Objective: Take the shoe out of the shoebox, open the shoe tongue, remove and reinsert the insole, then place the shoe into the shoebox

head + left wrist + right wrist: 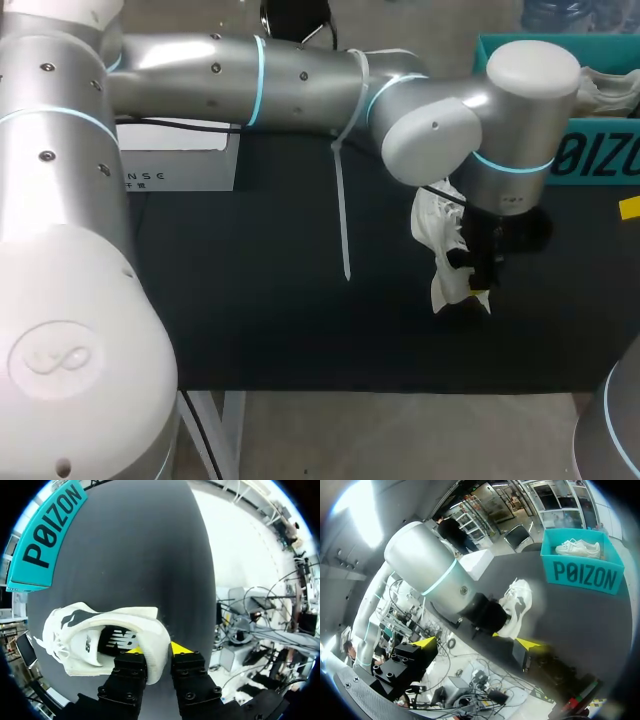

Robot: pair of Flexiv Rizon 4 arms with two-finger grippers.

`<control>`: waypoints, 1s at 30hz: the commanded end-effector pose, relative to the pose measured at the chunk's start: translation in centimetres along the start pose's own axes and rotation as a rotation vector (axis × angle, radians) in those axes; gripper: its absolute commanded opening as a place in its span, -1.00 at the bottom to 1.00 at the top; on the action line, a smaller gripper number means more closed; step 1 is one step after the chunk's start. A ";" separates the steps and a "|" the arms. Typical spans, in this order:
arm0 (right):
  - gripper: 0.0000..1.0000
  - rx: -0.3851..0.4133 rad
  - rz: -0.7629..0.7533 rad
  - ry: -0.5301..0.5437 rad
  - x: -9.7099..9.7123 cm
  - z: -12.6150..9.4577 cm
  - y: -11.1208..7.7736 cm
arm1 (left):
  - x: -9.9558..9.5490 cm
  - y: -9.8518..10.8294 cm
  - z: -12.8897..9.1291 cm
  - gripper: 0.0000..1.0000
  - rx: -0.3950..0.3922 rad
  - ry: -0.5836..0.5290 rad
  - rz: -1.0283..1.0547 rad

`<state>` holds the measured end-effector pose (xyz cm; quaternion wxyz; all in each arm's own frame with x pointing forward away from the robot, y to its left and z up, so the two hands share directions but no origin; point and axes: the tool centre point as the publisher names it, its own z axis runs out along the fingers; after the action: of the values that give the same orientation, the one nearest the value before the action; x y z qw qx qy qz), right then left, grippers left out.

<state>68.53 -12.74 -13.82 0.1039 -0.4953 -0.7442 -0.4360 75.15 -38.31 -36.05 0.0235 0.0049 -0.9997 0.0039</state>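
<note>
A white shoe with black markings stands upright on the black table, a short way from the teal shoebox. My left gripper is shut on its heel wall, one finger inside the opening and one outside. From the head view the shoe shows beside the left gripper, near the table's front right. My right gripper stands open and empty off the table's edge, facing the shoe. The shoebox holds a second white shoe.
A white box sits at the back left under my left arm. The teal shoebox stands at the back right. A white cable tie hangs from the left arm over the table's middle. A small yellow piece lies at the right edge.
</note>
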 end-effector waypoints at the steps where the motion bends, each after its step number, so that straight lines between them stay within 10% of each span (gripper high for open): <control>1: 1.00 -0.016 0.000 -0.013 0.6 -0.3 -1.0 | 0.1 0.8 -1.1 -1.00 0.023 -0.005 0.007; 15: 1.00 -0.016 0.000 -0.013 0.6 -0.3 -1.0 | 0.1 4.6 -11.6 -1.00 0.037 0.012 0.440; 30: 1.00 -0.016 0.000 -0.013 0.6 -0.3 -1.0 | -5.7 21.3 -21.5 -1.00 -0.183 -0.087 1.071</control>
<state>68.53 -12.74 -13.82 0.1039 -0.4953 -0.7442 -0.4360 79.65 -23.70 -18.88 0.0257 -0.3482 -0.9364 -0.0365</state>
